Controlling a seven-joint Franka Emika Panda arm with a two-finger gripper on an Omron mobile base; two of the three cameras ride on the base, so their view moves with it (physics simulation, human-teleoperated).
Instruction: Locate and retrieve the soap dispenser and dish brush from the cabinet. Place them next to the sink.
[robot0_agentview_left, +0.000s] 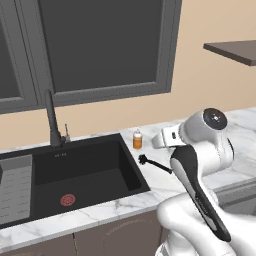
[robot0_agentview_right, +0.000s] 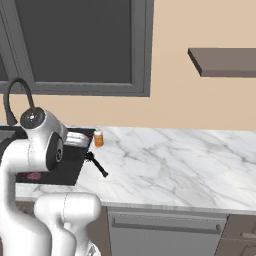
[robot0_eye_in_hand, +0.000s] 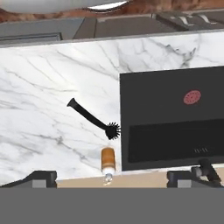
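Two items beside sink (robot0_agentview_left: 90, 175): soap dispenser (robot0_agentview_left: 137, 139), dish brush (robot0_agentview_left: 154, 163)

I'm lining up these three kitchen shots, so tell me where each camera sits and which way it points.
Left base view: behind the arm, left; faces the sink and wall; arm lower right.
Right base view: behind, right; faces the marble counter and wall shelf; arm lower left.
Hand view: on the hand, looking down at the counter; open jaws' tips at bottom.
All share the soap dispenser and dish brush.
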